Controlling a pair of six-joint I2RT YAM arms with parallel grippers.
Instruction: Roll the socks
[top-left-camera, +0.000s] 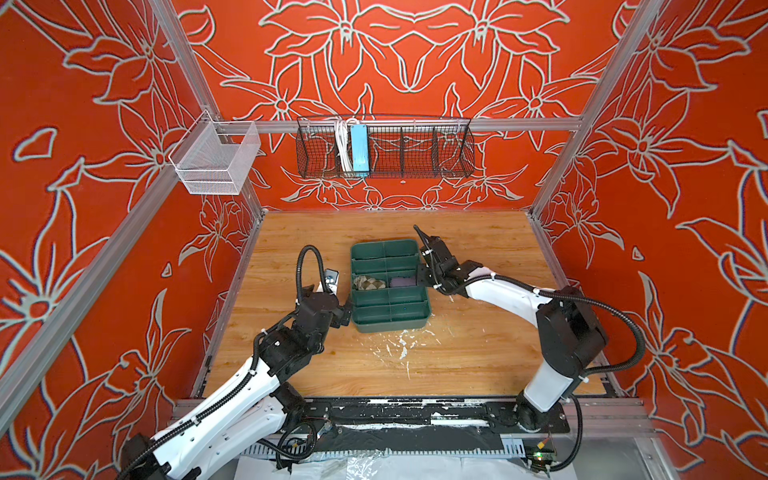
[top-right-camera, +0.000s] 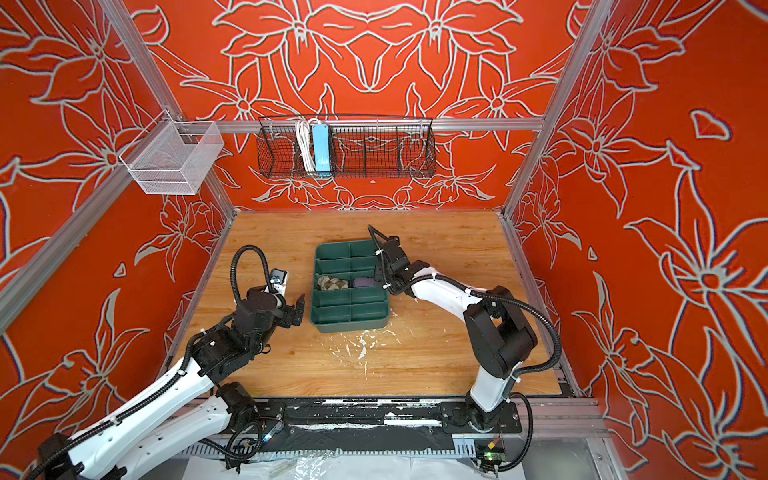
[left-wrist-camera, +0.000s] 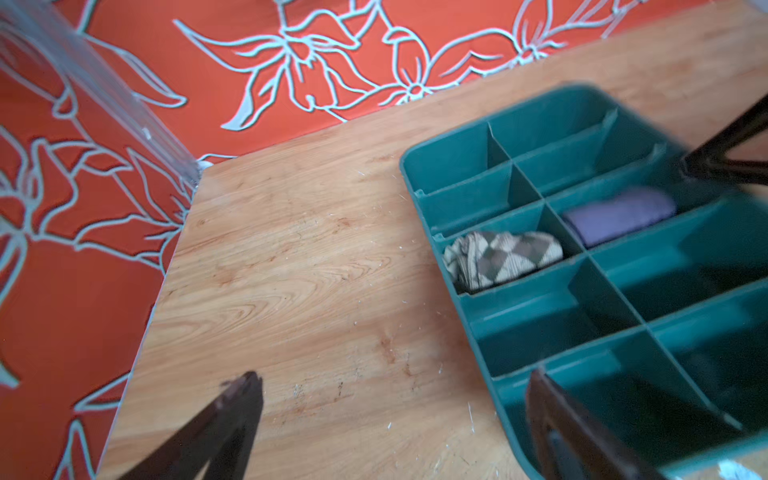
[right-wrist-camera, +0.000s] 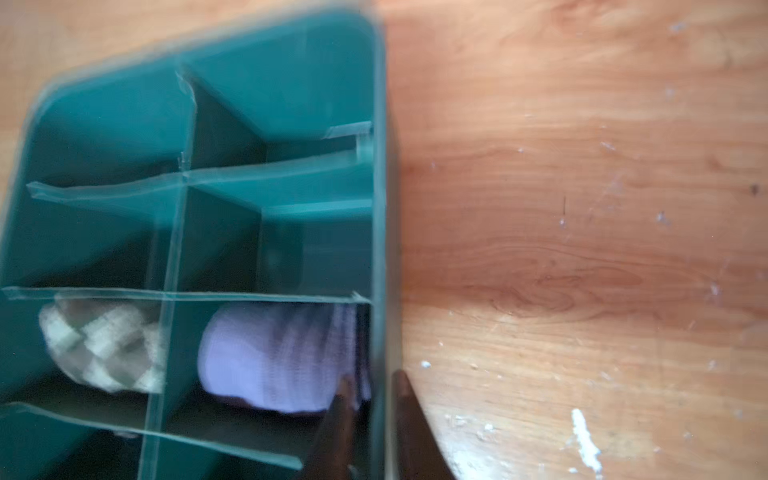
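A green divided tray (top-left-camera: 390, 326) sits mid-table. The beige argyle sock (top-left-camera: 369, 283) (left-wrist-camera: 498, 257) lies bundled in a middle-row compartment on the tray's left side. The purple sock (top-left-camera: 402, 282) (right-wrist-camera: 274, 357) lies bundled in the compartment beside it, on the right. My right gripper (right-wrist-camera: 372, 378) straddles the tray's right wall (right-wrist-camera: 378, 166) by the purple sock, one finger inside, one outside, jaws a little apart and holding nothing. My left gripper (left-wrist-camera: 392, 376) (top-right-camera: 300, 309) hangs wide open and empty by the tray's near left corner, above the wood.
A black wire basket (top-left-camera: 384, 147) holding a blue power strip hangs on the back wall, and a white mesh basket (top-left-camera: 216, 160) on the left rail. White flecks (top-left-camera: 399, 349) mark the wooden table (top-left-camera: 478, 353) in front of the tray. Red walls close three sides.
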